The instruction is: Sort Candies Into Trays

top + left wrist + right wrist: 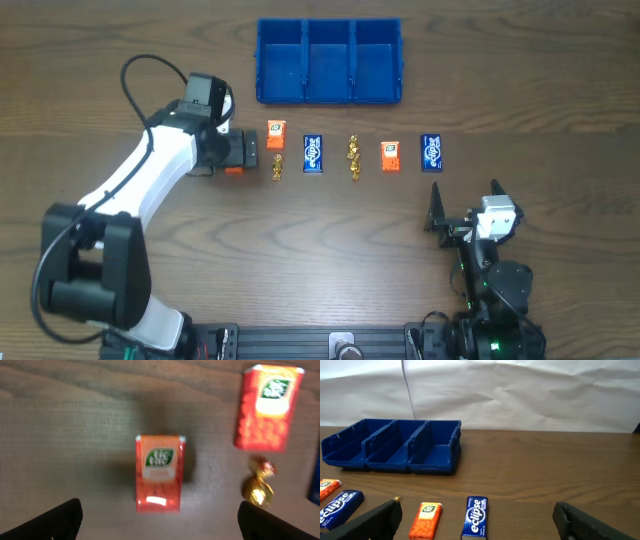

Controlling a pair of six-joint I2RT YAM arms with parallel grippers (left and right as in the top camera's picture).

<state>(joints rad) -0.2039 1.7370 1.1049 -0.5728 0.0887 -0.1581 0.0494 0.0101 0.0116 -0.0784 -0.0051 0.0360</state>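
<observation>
My left end effector (160, 509) hangs open over an orange candy box (157, 472) on the desk (65, 435), a second orange box (268, 407) and a gold sweet (260, 485) beside it; my right end effector (476, 509) sits open, well short of the blue tray (432, 464)
</observation>
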